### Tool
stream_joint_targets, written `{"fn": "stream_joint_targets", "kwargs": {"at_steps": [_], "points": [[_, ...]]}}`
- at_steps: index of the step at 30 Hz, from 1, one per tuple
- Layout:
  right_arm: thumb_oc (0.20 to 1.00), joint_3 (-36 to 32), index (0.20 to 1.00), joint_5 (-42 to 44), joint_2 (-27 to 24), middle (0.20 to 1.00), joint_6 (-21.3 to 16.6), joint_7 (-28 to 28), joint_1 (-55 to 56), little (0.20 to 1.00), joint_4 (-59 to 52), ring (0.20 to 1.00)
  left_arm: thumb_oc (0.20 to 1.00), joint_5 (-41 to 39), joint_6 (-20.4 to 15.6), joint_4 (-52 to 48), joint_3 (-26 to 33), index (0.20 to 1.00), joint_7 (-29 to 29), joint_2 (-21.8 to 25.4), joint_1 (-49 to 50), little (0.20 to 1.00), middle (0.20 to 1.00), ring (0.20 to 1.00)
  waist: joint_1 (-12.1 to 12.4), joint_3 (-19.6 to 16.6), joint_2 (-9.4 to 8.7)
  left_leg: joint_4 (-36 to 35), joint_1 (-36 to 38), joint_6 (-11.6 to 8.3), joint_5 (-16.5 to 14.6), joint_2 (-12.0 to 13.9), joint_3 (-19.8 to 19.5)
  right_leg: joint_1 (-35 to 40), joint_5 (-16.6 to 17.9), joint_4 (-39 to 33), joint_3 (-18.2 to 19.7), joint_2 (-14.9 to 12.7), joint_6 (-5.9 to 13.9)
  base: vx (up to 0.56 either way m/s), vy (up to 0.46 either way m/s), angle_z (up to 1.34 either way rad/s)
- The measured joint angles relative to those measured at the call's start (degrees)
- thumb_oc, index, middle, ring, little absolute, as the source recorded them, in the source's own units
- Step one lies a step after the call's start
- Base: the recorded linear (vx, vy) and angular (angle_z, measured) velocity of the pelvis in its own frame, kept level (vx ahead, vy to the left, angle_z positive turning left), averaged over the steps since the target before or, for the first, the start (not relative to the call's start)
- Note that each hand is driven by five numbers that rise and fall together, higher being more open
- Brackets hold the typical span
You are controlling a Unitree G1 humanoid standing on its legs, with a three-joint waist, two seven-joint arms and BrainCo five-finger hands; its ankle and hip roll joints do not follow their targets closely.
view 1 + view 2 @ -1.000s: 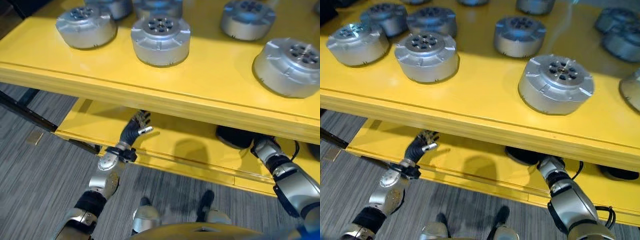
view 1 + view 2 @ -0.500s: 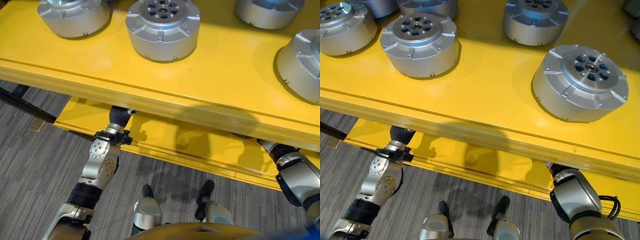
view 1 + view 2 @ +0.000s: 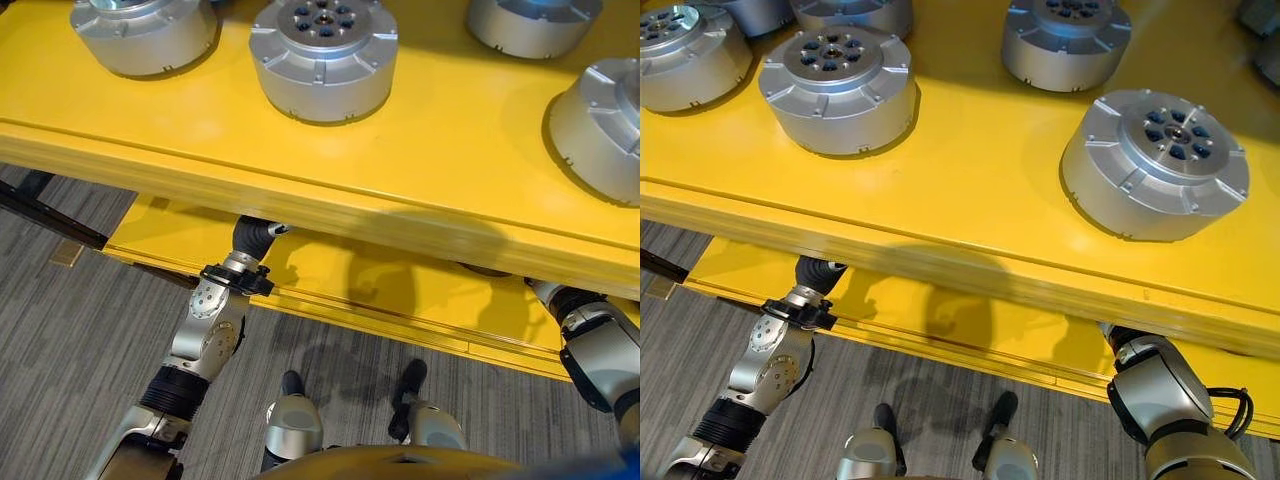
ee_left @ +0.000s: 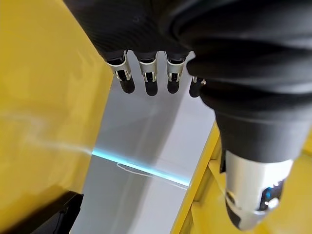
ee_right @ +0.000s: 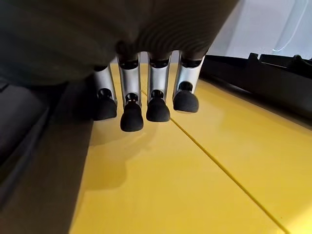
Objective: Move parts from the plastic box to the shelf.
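Nearest, both arms are reaching under the yellow top shelf [image 3: 330, 190], onto the lower shelf [image 3: 970, 330]. The left hand [image 4: 146, 78] is showing relaxed, straight fingers holding nothing; the right hand [image 5: 146, 100] is hanging likewise, empty, over yellow board. Raising either arm carelessly risks striking the shelf edge. Farther off, round metal parts [image 3: 837, 87] are sitting on top.

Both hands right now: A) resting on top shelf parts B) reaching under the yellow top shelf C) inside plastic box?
B: the left hand and the right hand reach under the yellow top shelf, above the lower yellow shelf; the round silver metal parts sit untouched on top.
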Motion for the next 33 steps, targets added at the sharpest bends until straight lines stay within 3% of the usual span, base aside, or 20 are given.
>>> {"fn": "stream_joint_targets", "kwargs": {"at_steps": [7, 11, 12, 13, 14, 15, 16, 18, 20, 21, 23, 25, 33], "points": [[0.2, 0.8, 0.2, 0.0, 1.5, 0.2, -1.4, 1.0, 5.2, 0.2, -4.1, 0.2, 1.0, 0.0, 2.4, 1.8, -2.8, 1.0, -4.6, 0.6, -0.5, 1.0, 1.0, 1.0, -2.2, -1.6, -3.22, 0.2, 0.3, 0.29, -0.8, -0.4, 0.8, 0.0, 0.8, 0.0, 0.9, -0.3, 0.35, 0.02, 0.142, -0.06], [0.2, 0.7, 0.2, 0.0, 1.9, 0.2, -2.4, 0.7, 8.5, 0.2, -5.8, 0.2, 1.0, 0.0, 4.1, 2.4, -3.3, 1.0, -5.6, 0.7, -0.3, 1.0, 1.0, 1.0, -3.1, -1.8, -3.46, 0.8, 1.2, 0.57, -2.5, -0.8, 2.4, -0.8, 6.7, -0.2, 2.8, -0.2, 2.97, 0.03, 0.099, -0.35], [0.2, 0.7, 0.2, 0.0, 2.6, 0.2, -2.9, 0.7, 9.0, 0.2, -7.2, 0.2, 1.0, 0.0, 4.3, 2.8, -2.8, 1.0, -5.5, 0.8, 0.8, 1.0, 1.0, 1.0, -3.0, -1.8, -3.43, 0.5, 2.0, 1.08, -3.1, -1.2, 3.0, -2.0, 10.9, -1.1, 2.9, 0.3, 5.33, -0.03, 0.081, -0.89], [0.2, 0.9, 0.2, 0.0, 3.7, 0.2, -3.2, 0.8, 9.0, 0.2, -7.8, 0.2, 1.0, 0.0, 4.3, 2.9, -2.4, 1.0, -5.5, 1.2, 1.7, 1.0, 1.0, 1.0, -2.8, -1.9, -3.72, 0.4, 2.3, 1.53, -3.4, -1.4, 4.8, -2.7, 14.1, -2.0, 2.8, 1.0, 1.76, -0.06, 0.083, -1.06], [0.2, 1.0, 0.2, 0.0, 4.7, 0.2, -3.5, 0.8, 9.2, 0.2, -7.9, 0.2, 1.0, 0.0, 4.3, 3.3, -2.2, 1.0, -5.5, 1.6, 2.3, 1.0, 1.0, 1.0, -2.5, -2.2, -4.15, 0.4, 2.4, 2.18, -3.6, -1.1, 6.5, -3.6, 15.1, -2.2, 1.7, 1.0, 0.53, -0.05, 0.037, -0.81], [0.2, 1.4, 0.2, 0.0, 5.5, 0.2, -3.9, 0.9, 10.4, 0.2, -7.8, 0.2, 1.0, 0.0, 5.0, 4.1, -1.7, 1.0, -5.4, 0.9, 2.9, 1.0, 1.0, 1.0, -2.9, -2.2, -3.7, 1.4, 2.5, 2.94, -4.1, 0.1, 7.9, -3.8, 8.7, 2.3, -2.3, 0.8, 1.26, -0.14, 0.022, -0.36], [0.2, 1.4, 0.2, 0.0, 5.3, 0.2, -3.9, 0.9, 11.9, 0.2, -7.9, 0.2, 1.0, 0.0, 5.0, 4.2, -1.8, 1.0, -5.4, 0.0, 3.8, 1.0, 1.0, 1.0, -2.9, -3.0, -2.45, 2.4, 1.9, 2.72, -4.6, 1.6, 7.3, -4.2, -0.2, 12.1, -3.9, 1.8, 0.0, -0.12, -0.003, -0.11], [0.2, 1.4, 0.2, 0.0, 5.1, 0.2, -4.0, 0.9, 12.5, 0.2, -7.9, 0.2, 1.0, 0.0, 5.1, 4.4, -2.2, 1.0, -5.2, 0.3, 4.5, 1.0, 1.0, 1.0, -2.6, -3.6, -1.89, 3.6, 1.4, 2.08, -4.3, 1.5, 6.2, -4.2, -7.0, 17.5, -1.3, 3.0, -0.02, -0.12, -0.041, 0.08], [0.2, 1.4, 0.2, 0.0, 4.3, 0.2, -4.2, 0.8, 11.6, 0.2, -8.4, 0.2, 1.0, 0.0, 5.1, 4.6, -2.3, 1.0, -4.6, 0.5, 4.3, 1.0, 1.0, 1.0, -2.5, -4.2, -2.62, 4.0, 0.3, 2.05, -4.3, 0.7, 5.9, -3.9, -7.8, 15.8, 0.0, 2.7, -0.98, -0.14, -0.164, 0.06], [0.2, 1.6, 0.2, -0.1, 2.8, 0.2, -5.3, 0.8, 10.3, 0.2, -8.9, 0.2, 1.0, 0.0, 5.1, 6.0, -3.1, 1.0, -4.3, 0.5, 3.8, 1.0, 1.0, 1.0, -2.3, -4.7, -1.68, 4.2, -1.0, 2.2, -4.2, -0.4, 6.1, -3.3, -7.7, 11.5, 0.6, 2.7, -1.11, -0.11, -0.19, -0.09], [0.2, 2.1, 0.2, -0.1, 2.8, 0.2, -5.4, 0.8, 9.5, 0.2, -8.8, 0.2, 1.0, 0.1, 5.1, 7.5, -3.1, 1.0, -4.3, -0.1, 3.6, 1.0, 1.0, 1.0, -2.3, -4.6, -1.53, 4.5, -1.1, 2.36, -4.1, -0.9, 6.1, -1.4, -7.3, 7.1, 0.5, 3.0, -2.15, -0.11, -0.198, -0.1], [0.2, 3.4, 0.2, -0.8, 2.7, 0.2, -5.9, 0.8, 9.4, 0.2, -8.8, 0.2, 1.0, 0.0, 5.1, 9.1, -2.9, 1.0, -4.4, -0.8, 3.1, 1.0, 1.0, 1.0, -2.1, -4.6, -1.47, 5.1, -0.9, 2.29, -4.1, -0.1, 3.6, 1.2, -5.8, 3.0, 0.4, 4.5, -3.17, -0.08, -0.182, 0.0], [0.2, 5.6, 0.2, -3.5, 0.6, 0.2, -5.2, 1.1, 9.2, 0.2, -8.7, 0.2, 1.0, 0.1, 5.3, 9.1, -2.9, 1.0, -4.3, -2.1, 3.1, 1.0, 1.0, 1.0, -0.6, -4.4, -0.78, 4.4, -1.0, 1.72, -3.1, -0.4, 2.4, 2.1, -4.8, 1.8, -0.9, 4.4, -3.1, -0.04, -0.128, 0.06]]}}
